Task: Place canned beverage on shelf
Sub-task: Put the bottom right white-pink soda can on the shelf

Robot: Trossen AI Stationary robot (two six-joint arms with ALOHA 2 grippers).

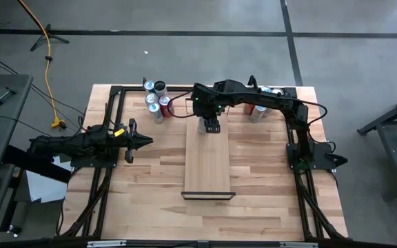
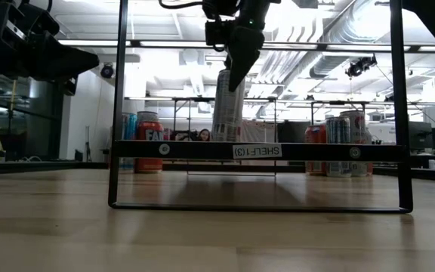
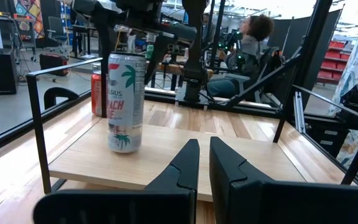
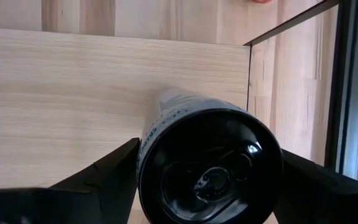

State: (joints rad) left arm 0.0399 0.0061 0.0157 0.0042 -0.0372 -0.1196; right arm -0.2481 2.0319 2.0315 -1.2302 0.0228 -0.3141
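Right up close in your right wrist view you've got the dark top of the can, with one finger on each side of it and no gap, so the jaws sit snug around it. That tall white can stands upright on the shelf, at the far end of the pale plank, close to the dark frame at that short end. Your right gripper hangs straight over it from above; in the low view you can see its fingers reaching down onto the can's upper part.

Moving outward, your left gripper waits off to the left of the shelf, pointing at it, fingers pinched together with nothing in them.

Farther back, a bunch of spare cans sits at the table's far edge on the left, and more cans sit far right, partly under the right arm. Beyond the table, a person sits in a chair in the room behind.
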